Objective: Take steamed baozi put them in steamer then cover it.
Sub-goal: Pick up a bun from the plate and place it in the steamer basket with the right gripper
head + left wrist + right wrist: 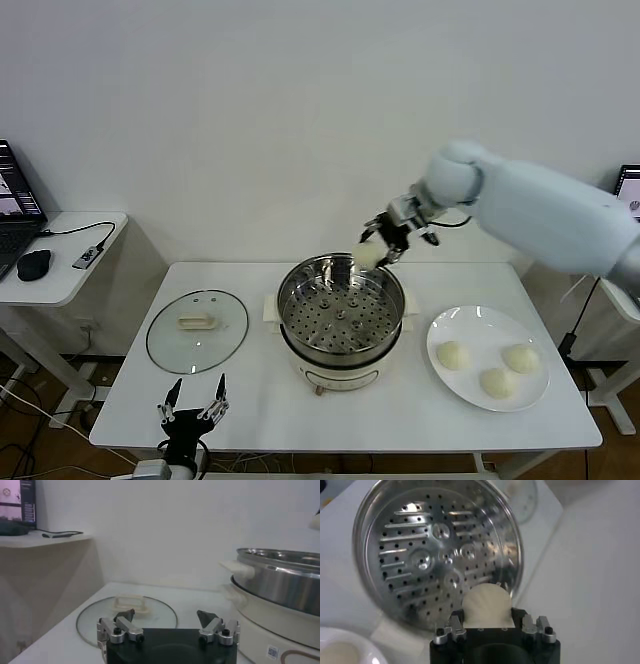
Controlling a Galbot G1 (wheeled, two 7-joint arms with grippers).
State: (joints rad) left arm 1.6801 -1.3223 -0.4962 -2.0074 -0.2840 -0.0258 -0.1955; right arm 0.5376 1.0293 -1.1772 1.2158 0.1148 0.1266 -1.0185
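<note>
At the far left a side desk [60,255] carries a laptop [15,215] and a mouse [34,264], well apart from my work.

My left end effector [194,409] waits low at the near left edge of the tabletop [250,400], its fingers [124,616] spread wide and holding nothing. Just beyond it the cover [197,330] lies flat on the tabletop, handle [196,322] up, beside the steamer and not touching it. In the left wrist view the cover [127,615] sits right ahead of the spread fingers, with the steamer's steel wall [280,582] rising on its white base [265,625].

The steamer [341,318] stands in the middle of the tabletop, uncovered. Its perforated tray [430,555] is bare; no bun lies on it.

My right end effector [392,240] hangs in the air above the steamer's far right rim, pinching one baozi [368,255] between its fingers. The right wrist view shows that baozi [486,605] sitting between the two finger mounts, over the inner edge of the tray and clear of the metal. My right arm [540,215] reaches in from the right side.

To the right of the steamer, a white plate [470,325] holds three more baozi: one [453,354] on its left part, one [498,381] near the front, one [521,358] toward the right. They lie close together but apart. A corner of that plate [340,647] also shows in the right wrist view.
</note>
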